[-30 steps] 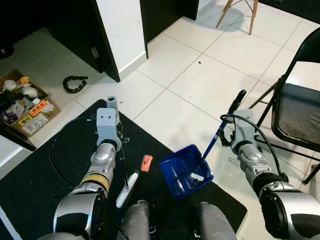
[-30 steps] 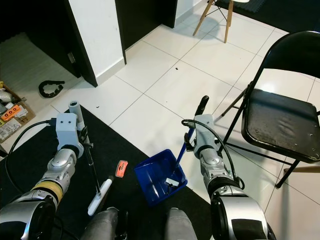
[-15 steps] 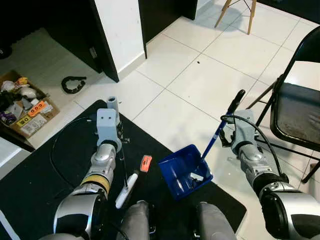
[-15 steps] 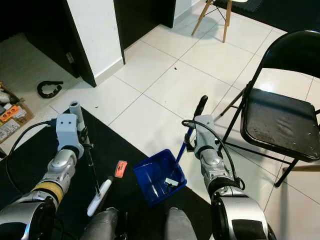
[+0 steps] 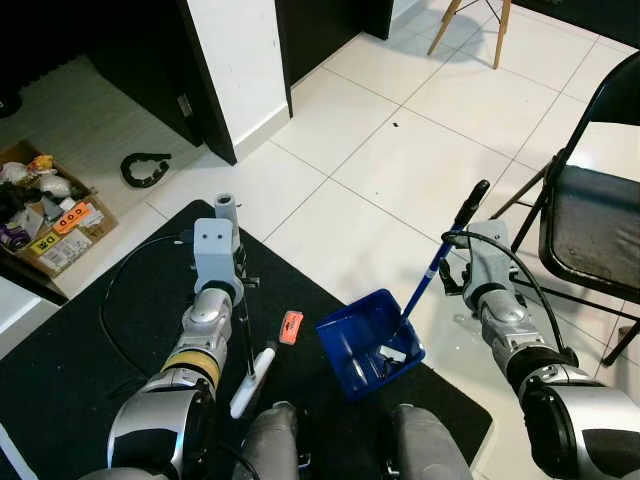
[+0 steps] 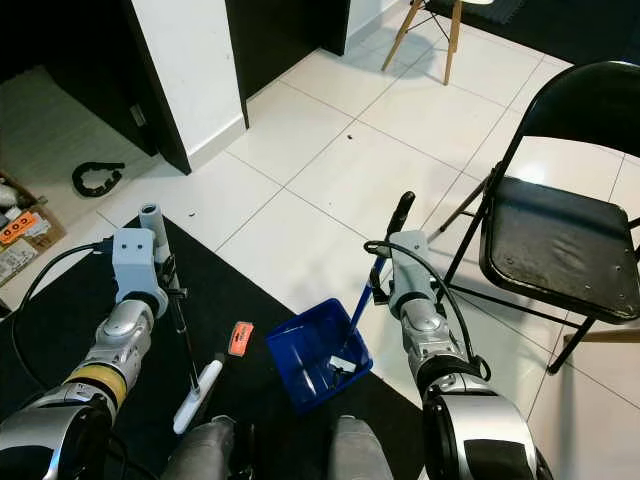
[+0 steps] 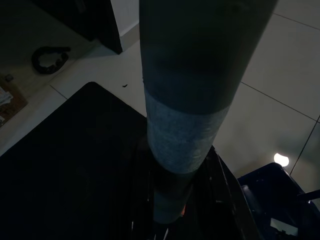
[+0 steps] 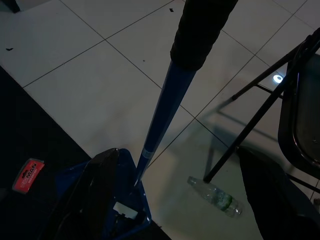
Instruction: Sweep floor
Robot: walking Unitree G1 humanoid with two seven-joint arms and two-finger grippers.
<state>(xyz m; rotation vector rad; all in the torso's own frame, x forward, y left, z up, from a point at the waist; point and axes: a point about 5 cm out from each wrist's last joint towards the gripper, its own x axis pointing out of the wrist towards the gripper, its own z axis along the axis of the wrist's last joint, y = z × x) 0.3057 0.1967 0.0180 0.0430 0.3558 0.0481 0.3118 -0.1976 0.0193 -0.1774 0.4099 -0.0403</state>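
Fingers on my right arm (image 5: pixel 455 262) are open wide around the blue handle of the dustpan (image 5: pixel 368 343), whose blue pan rests at the edge of the black mat (image 5: pixel 90 340) with bits of debris inside. Those on my left arm (image 5: pixel 243 283) grip the thin rod of the broom (image 5: pixel 252 370), its white end lying on the mat. An orange tag (image 5: pixel 291 326) lies between broom and pan. A plastic bottle (image 8: pixel 215 197) lies on the white tile floor (image 5: pixel 400 150) by the black folding chair (image 5: pixel 590 220).
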